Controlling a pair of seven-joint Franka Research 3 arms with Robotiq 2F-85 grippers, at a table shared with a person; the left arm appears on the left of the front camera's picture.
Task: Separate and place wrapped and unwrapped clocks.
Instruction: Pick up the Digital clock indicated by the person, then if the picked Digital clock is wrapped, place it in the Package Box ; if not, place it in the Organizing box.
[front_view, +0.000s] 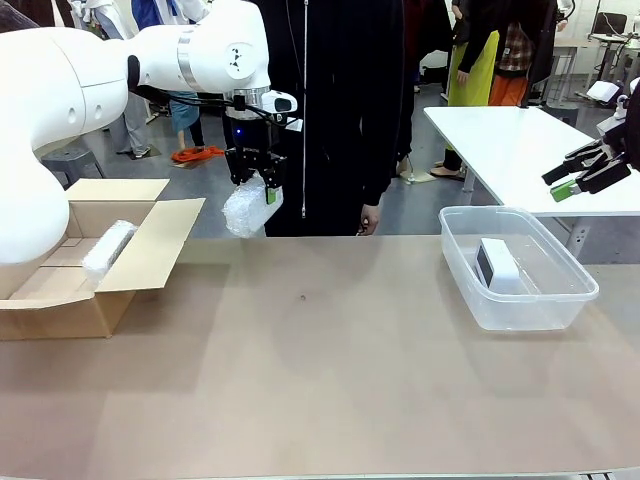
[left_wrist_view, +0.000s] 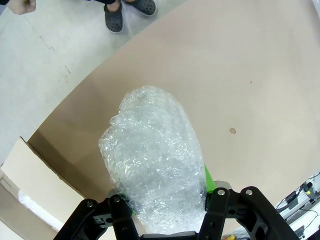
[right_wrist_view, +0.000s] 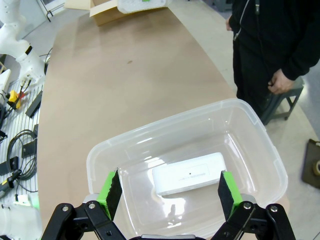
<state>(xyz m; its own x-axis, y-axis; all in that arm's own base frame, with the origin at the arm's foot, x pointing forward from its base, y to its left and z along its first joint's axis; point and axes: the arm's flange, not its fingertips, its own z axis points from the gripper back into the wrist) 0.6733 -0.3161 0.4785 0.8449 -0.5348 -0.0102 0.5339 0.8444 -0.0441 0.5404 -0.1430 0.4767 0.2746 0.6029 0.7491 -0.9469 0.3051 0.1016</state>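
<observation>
My left gripper (front_view: 255, 178) is shut on a wrapped clock (front_view: 250, 208), a bundle in white bubbly wrap that hangs in the air over the table's far edge, right of the box. In the left wrist view the bundle (left_wrist_view: 155, 160) sticks out between the fingers (left_wrist_view: 218, 200) of that gripper (left_wrist_view: 167, 212). A second wrapped clock (front_view: 108, 250) lies inside the cardboard box (front_view: 150, 260). The bare white clock (front_view: 500, 266) rests in the clear plastic tub (front_view: 570, 300). My right gripper (right_wrist_view: 168, 192) hovers open above that clock (right_wrist_view: 190, 174), and it appears at the right edge (front_view: 585, 172).
A person in dark clothes (front_view: 340, 110) stands at the far side, hands down. The box flaps (front_view: 110, 190) stand open at the left. The tub's rim (right_wrist_view: 200, 112) lies near the table's right edge. Bare brown tabletop (front_view: 320, 370) spreads between box and tub.
</observation>
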